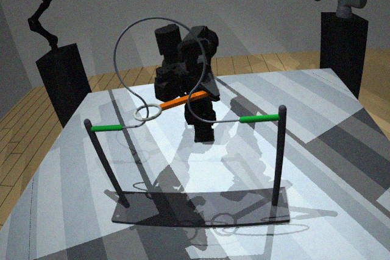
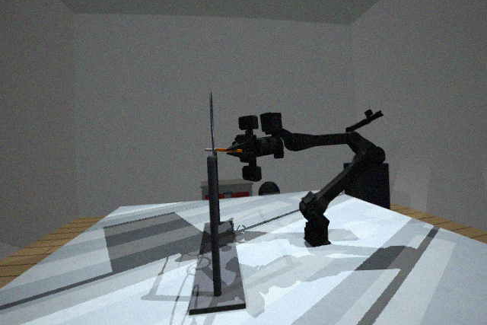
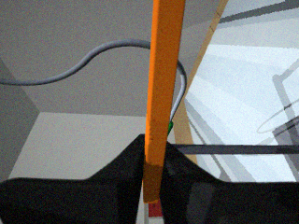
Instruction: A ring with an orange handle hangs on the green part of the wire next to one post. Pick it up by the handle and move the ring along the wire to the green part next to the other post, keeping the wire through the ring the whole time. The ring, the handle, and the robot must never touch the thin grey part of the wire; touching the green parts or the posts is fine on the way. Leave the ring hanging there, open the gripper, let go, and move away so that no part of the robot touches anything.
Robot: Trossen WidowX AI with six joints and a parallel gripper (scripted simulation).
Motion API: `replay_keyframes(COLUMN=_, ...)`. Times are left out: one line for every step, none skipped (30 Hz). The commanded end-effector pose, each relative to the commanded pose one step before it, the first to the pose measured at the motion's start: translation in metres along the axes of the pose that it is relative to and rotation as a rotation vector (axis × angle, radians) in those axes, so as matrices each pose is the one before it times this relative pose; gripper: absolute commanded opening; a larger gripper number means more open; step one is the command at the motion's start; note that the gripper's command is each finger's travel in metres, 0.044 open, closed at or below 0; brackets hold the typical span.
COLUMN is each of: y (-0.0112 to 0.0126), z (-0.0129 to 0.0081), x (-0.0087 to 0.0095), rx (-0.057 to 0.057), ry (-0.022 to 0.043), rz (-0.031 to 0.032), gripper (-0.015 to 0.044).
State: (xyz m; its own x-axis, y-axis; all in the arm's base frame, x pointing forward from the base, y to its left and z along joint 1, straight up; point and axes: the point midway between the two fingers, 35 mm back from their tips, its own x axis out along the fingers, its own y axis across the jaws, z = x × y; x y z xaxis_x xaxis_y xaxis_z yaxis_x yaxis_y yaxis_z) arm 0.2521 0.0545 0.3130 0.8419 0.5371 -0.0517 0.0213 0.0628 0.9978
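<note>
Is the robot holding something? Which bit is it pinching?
Yes. The gripper is shut on the ring's orange handle, pinching the end farthest from the ring.

Grey-striped table (image 1: 330, 144); dark base plate (image 1: 176, 211)

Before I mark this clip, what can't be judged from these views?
- Clearance between ring and grey wire: too fine from the top; edge-on in the exterior view.
- Ring in the wrist view: beyond the top edge past the orange handle.
- End effector fingertips: dark against the arm from the top; cropped in the wrist view.
</note>
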Motion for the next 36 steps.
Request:
replay_keyframes(y=0.01101, z=-0.00088, x=-0.00098, rx=0.0261, ry=0.00396, rz=0.03068, gripper=-0.015)
replay_keyframes(y=0.00177, z=0.0, x=-0.00004, rx=0.0097, ry=0.00024, rz=0.00574, gripper=-0.015)
replay_keyframes(y=0.00182, z=0.00002, x=-0.00006, rx=0.01, ry=0.00026, rz=0.00594, gripper=-0.015)
replay_keyframes(y=0.00182, z=0.00003, x=-0.00007, rx=0.01, ry=0.00028, rz=0.00592, gripper=-0.015)
replay_keyframes(y=0.00195, z=0.00004, x=-0.00008, rx=0.0107, ry=0.00032, rz=0.00641, gripper=-0.015)
replay_keyframes(y=0.00205, z=0.00003, x=-0.00008, rx=0.0112, ry=0.00035, rz=0.00675, gripper=-0.015)
replay_keyframes(y=0.00197, z=0.00003, x=-0.00008, rx=0.0108, ry=0.00034, rz=0.00639, gripper=-0.015)
replay_keyframes(y=0.00149, z=0.00002, x=-0.00006, rx=0.0082, ry=0.00027, rz=0.005, gripper=-0.015)
replay_keyframes(y=0.0019, z=0.00003, x=-0.00007, rx=0.0104, ry=0.00033, rz=0.00644, gripper=-0.015)
replay_keyframes(y=0.00233, z=0.00003, x=-0.00009, rx=0.0128, ry=0.00042, rz=0.00788, gripper=-0.015)
replay_keyframes(y=0.00236, z=0.00002, x=-0.00008, rx=0.013, ry=0.00047, rz=0.00784, gripper=-0.015)
replay_keyframes(y=0.00202, z=0.00002, x=-0.00008, rx=0.0111, ry=0.00044, rz=0.00646, gripper=-0.015)
replay_keyframes(y=0.00185, z=0.00003, x=-0.00009, rx=0.0102, ry=0.00043, rz=0.0059, gripper=-0.015)
replay_keyframes(y=0.00193, z=0.00003, x=-0.00009, rx=0.0105, ry=0.00045, rz=0.00616, gripper=-0.015)
replay_keyframes(y=0.00201, z=0.00003, x=-0.0001, rx=0.011, ry=0.00049, rz=0.00642, gripper=-0.015)
replay_keyframes(y=0.002, z=0.00003, x=-0.0001, rx=0.011, ry=0.0005, rz=0.00633, gripper=-0.015)
replay_keyframes(y=0.00215, z=0.00003, x=-0.00011, rx=0.0117, ry=0.00056, rz=0.00693, gripper=-0.015)
replay_keyframes(y=0.00217, z=0.00002, x=-0.0001, rx=0.0119, ry=0.00058, rz=0.0069, gripper=-0.015)
replay_keyframes(y=0.0021, z=0.00001, x=-0.0001, rx=0.0115, ry=0.00059, rz=0.00666, gripper=-0.015)
replay_keyframes(y=0.00208, z=0.00001, x=-0.0001, rx=0.0114, ry=0.00061, rz=0.00657, gripper=-0.015)
replay_keyframes(y=0.00206, z=0.00003, x=-0.00011, rx=0.0112, ry=0.00062, rz=0.00644, gripper=-0.015)
replay_keyframes(y=0.00213, z=0.00004, x=-0.00013, rx=0.0116, ry=0.00066, rz=0.00667, gripper=-0.015)
replay_keyframes(y=0.00223, z=0.00004, x=-0.00014, rx=0.0121, ry=0.00071, rz=0.007, gripper=-0.015)
replay_keyframes(y=0.00226, z=0.00004, x=-0.00014, rx=0.0122, ry=0.00074, rz=0.00705, gripper=-0.015)
replay_keyframes(y=0.00254, z=0.00004, x=-0.00016, rx=0.0137, ry=0.00085, rz=0.00817, gripper=-0.015)
replay_keyframes(y=0.00264, z=0.00004, x=-0.00016, rx=0.0143, ry=0.00089, rz=0.00838, gripper=-0.015)
replay_keyframes(y=0.00261, z=0.00002, x=-0.00016, rx=0.0141, ry=0.00093, rz=0.00829, gripper=-0.015)
replay_keyframes(y=0.00259, z=0.00004, x=-0.00017, rx=0.0138, ry=0.00094, rz=0.0081, gripper=-0.015)
replay_keyframes(y=0.00256, z=0.00005, x=-0.00019, rx=0.0136, ry=0.00095, rz=0.00789, gripper=-0.015)
replay_keyframes(y=0.00264, z=0.00006, x=-0.0002, rx=0.0139, ry=0.001, rz=0.00813, gripper=-0.015)
replay_keyframes(y=0.00293, z=0.00006, x=-0.00023, rx=0.0154, ry=0.00113, rz=0.00917, gripper=-0.015)
replay_keyframes(y=0.0032, z=0.00006, x=-0.00024, rx=0.0168, ry=0.00125, rz=0.01006, gripper=-0.015)
replay_keyframes(y=0.0033, z=0.00007, x=-0.00004, rx=0.0173, ry=-0.00038, rz=0.01012, gripper=-0.015)
replay_keyframes(y=0.00241, z=0.00014, x=0.00069, rx=0.0125, ry=-0.00624, rz=0.0065, gripper=-0.015)
replay_keyframes(y=0.00273, z=0.00019, x=0.00119, rx=0.0141, ry=-0.01008, rz=0.00701, gripper=-0.015)
replay_keyframes(y=0.00291, z=0.00019, x=0.00145, rx=0.0149, ry=-0.0119, rz=0.00704, gripper=-0.015)
